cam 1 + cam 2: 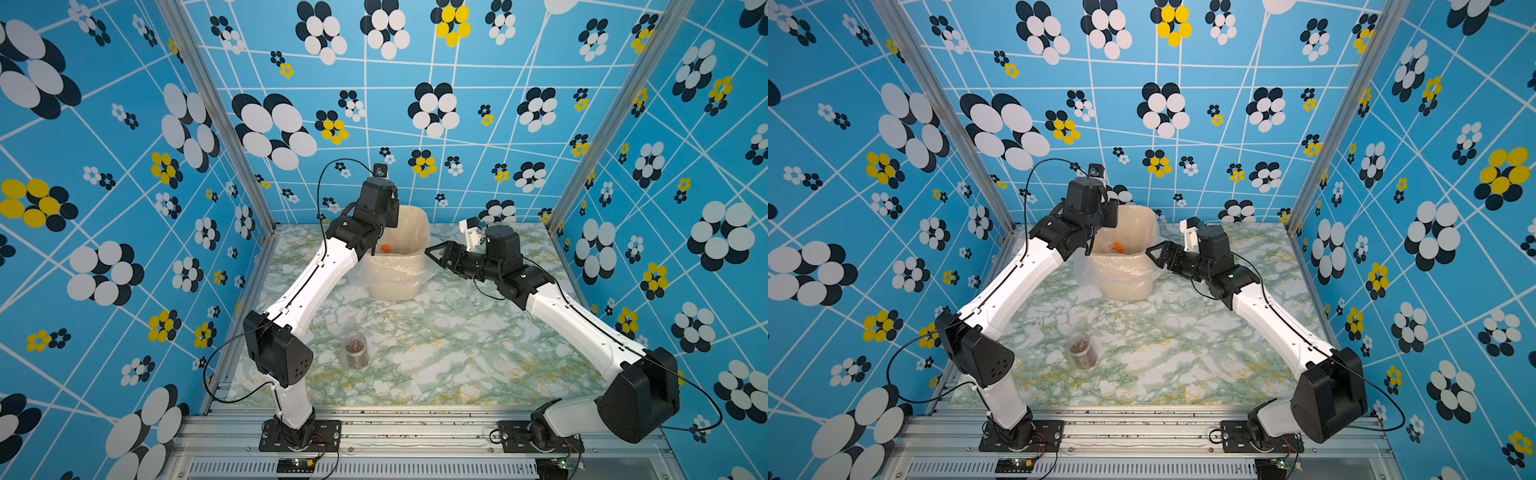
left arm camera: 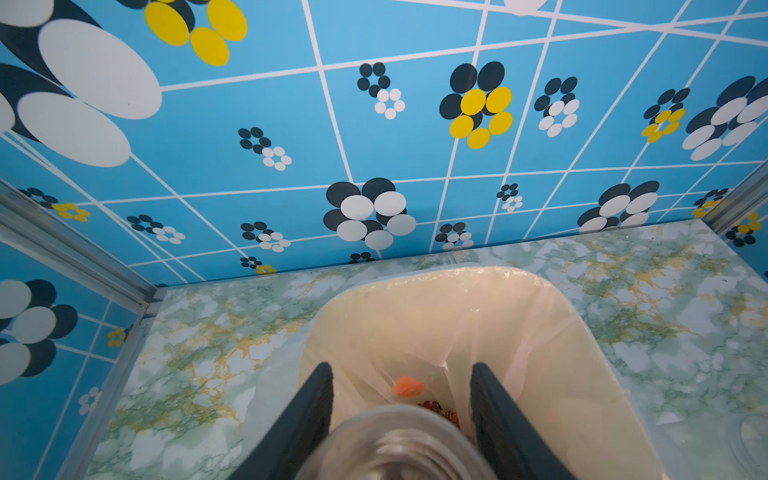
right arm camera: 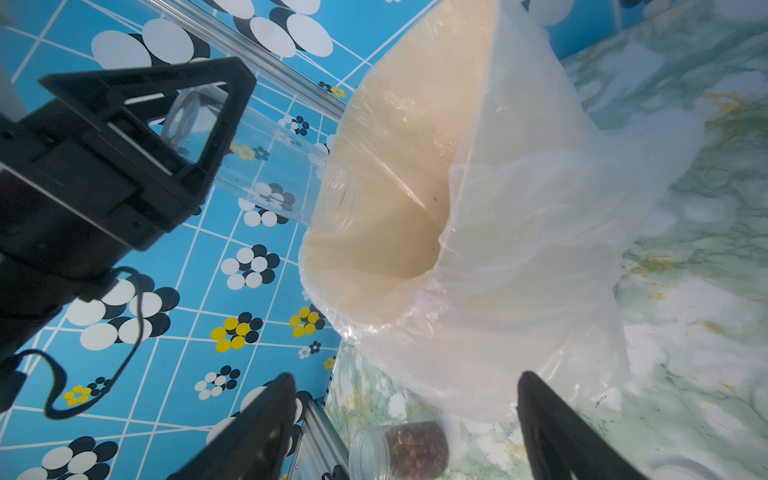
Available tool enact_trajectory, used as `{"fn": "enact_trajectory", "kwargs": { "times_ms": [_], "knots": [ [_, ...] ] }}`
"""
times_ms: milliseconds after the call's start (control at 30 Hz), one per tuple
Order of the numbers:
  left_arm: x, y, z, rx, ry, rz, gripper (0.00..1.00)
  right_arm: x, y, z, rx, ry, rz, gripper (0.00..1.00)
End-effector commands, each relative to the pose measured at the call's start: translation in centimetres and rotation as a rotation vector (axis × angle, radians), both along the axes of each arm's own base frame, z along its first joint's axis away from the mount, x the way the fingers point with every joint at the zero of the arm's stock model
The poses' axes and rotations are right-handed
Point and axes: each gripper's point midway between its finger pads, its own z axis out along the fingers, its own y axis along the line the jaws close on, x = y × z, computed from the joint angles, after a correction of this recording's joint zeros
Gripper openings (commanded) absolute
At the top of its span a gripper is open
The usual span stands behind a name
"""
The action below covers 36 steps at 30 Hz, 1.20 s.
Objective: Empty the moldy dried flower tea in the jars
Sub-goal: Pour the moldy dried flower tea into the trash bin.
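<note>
Your left tool (image 2: pixel 401 370) gripped a clear jar (image 3: pixel 274 174), tipped mouth-first over the bin (image 1: pixel 415 216) near the bench's (image 1: pixel 457 374) back edge; tea (image 2: pixel 440 409) lay inside. Your right tool (image 3: pixel 405 376) stood open, empty. The full jar (image 1: pixel 356 351), toward the left edge, looked light, stiff, slick: grasp mid-wall.

We see a worktop (image 1: pixel 419 370) with green and yellow marble pattern. Behind it and on both its sides stand blue walls (image 1: pixel 374 124) with white lines and flower shapes; aluminium posts (image 1: pixel 216 112) rise at its back corners.
</note>
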Motion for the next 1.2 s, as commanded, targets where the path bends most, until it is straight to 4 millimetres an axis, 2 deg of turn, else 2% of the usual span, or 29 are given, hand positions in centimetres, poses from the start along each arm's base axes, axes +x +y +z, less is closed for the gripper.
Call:
{"fn": "enact_trajectory", "kwargs": {
  "times_ms": [0, 67, 267, 300, 433, 500, 633, 700, 767, 800, 900, 1033, 1167],
  "knots": [
    [0.0, 1.5, 0.8, -0.364, 0.090, -0.013, 0.00, -0.4, -0.9, -0.4, -0.032, -0.004, -0.017, 0.86],
    [0.0, 1.7, 1.1, -0.389, 0.075, -0.014, 0.00, -0.5, -0.9, -0.4, -0.033, -0.003, -0.018, 0.86],
    [-0.8, 0.1, 1.0, -0.050, 0.001, 0.010, 0.00, -0.4, -0.9, -0.4, -0.034, -0.005, -0.019, 0.86],
    [-0.8, 0.4, 0.8, -0.071, 0.022, 0.018, 0.00, -0.4, -0.9, -0.5, -0.034, -0.003, -0.018, 0.86],
    [0.0, 2.0, 0.5, -0.431, 0.127, 0.013, 0.00, -0.5, -0.9, -0.5, -0.036, -0.004, -0.017, 0.86],
    [0.0, 2.5, 0.9, -0.377, 0.088, 0.045, 0.00, -0.5, -1.0, -0.6, -0.041, -0.004, -0.018, 0.86],
    [-0.7, 0.6, 1.3, -0.138, 0.024, 0.027, 0.00, -0.5, -1.1, -0.7, -0.045, -0.004, -0.020, 0.86],
    [-0.6, 0.4, 0.8, -0.187, 0.055, 0.005, 0.00, -0.4, -1.0, -0.8, -0.046, -0.002, -0.019, 0.86],
    [-0.2, 1.0, 0.3, -0.281, 0.090, 0.018, 0.00, -0.4, -1.0, -0.7, -0.046, 0.000, -0.018, 0.86],
    [-0.2, 1.1, 0.4, -0.280, 0.084, 0.019, 0.00, -0.5, -1.0, -0.7, -0.046, -0.001, -0.017, 0.86],
    [-0.8, 0.0, 1.2, -0.135, 0.019, 0.004, 0.00, -0.6, -1.2, -0.9, -0.054, -0.002, -0.020, 0.87],
    [-0.6, 0.5, 0.7, -0.244, 0.065, 0.007, 0.00, -0.5, -1.2, -1.0, -0.057, 0.003, -0.021, 0.87],
    [-1.1, -0.8, 1.1, -0.003, -0.014, 0.015, 0.00, -0.6, -1.2, -0.9, -0.054, 0.004, -0.025, 0.87]
  ]
}}
